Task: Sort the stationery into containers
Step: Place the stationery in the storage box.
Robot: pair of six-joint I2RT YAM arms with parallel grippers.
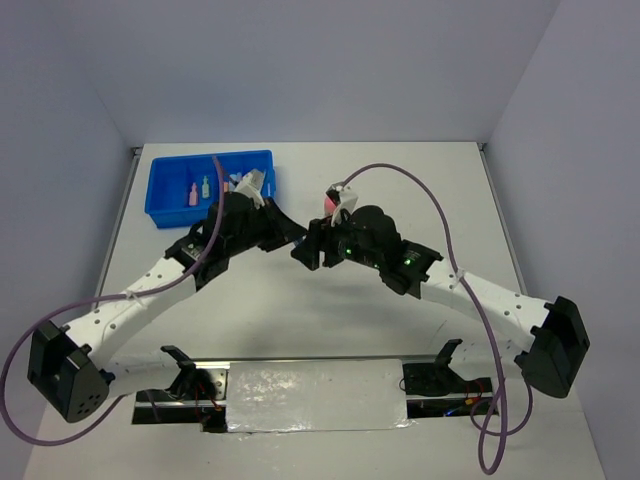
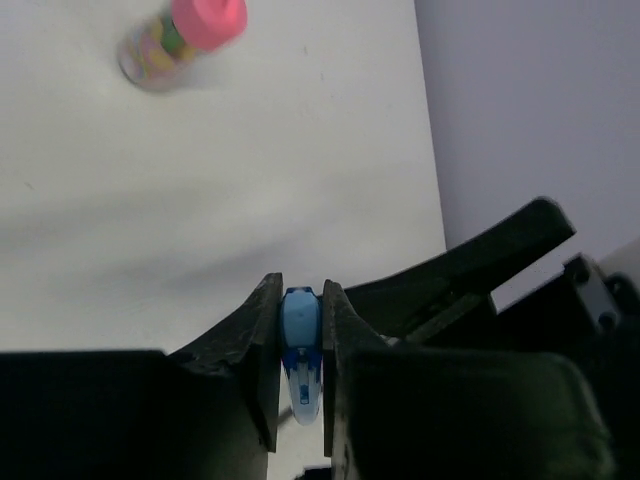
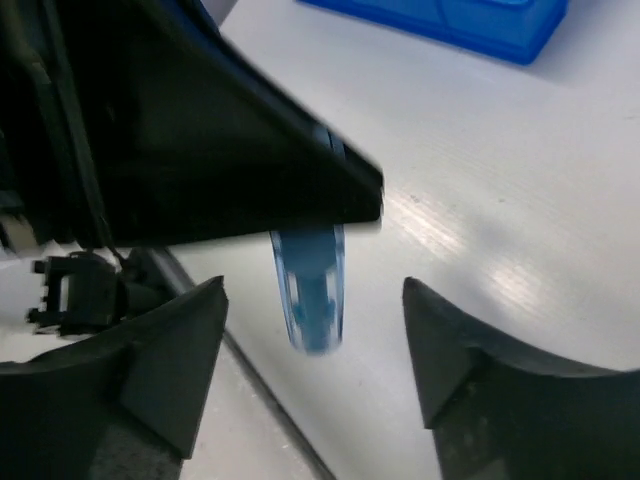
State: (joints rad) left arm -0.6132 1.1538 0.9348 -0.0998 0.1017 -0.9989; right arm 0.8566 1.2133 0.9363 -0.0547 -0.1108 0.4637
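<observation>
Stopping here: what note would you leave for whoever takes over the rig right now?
Left gripper: jaws shut on a blue marker, above the table.
Right gripper: jaws open either side of that marker, not touching it.
Blue tray, far left: holds at least a pink stick and a green one.
Pink-capped cylinder lies loose on the table.
Left to do: tray the marker, then the cylinder.

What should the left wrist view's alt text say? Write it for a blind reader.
The left jaws are shut on a short blue stick, above a white table. A pink-capped cylinder lies blurred at upper left.
</observation>
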